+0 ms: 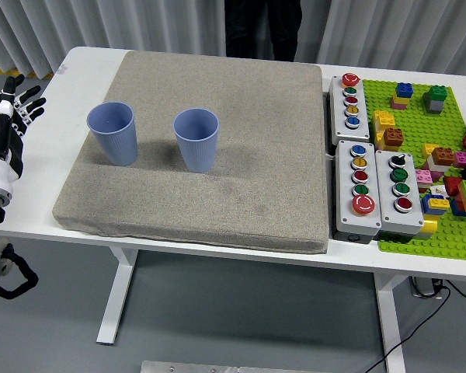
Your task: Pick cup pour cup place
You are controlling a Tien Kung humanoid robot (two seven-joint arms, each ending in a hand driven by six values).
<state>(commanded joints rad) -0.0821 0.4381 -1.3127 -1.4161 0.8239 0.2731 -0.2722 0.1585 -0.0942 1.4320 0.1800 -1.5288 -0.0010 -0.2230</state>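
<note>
Left robot hand at frame's left edge, fingers spread, holding nothing. Two ribbed blue plastic cups upright on grey mat, upper left of centre: left cup, right cup. Button boxes, brick board at right of white table.

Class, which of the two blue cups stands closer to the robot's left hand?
The left cup, near the mat's left edge; the other cup stands farther from the left hand.

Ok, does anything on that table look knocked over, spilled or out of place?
Nothing stands out. Both blue cups, left and right, stand upright on the grey mat, no spill visible. The left hand hovers open at the table's edge.
</note>
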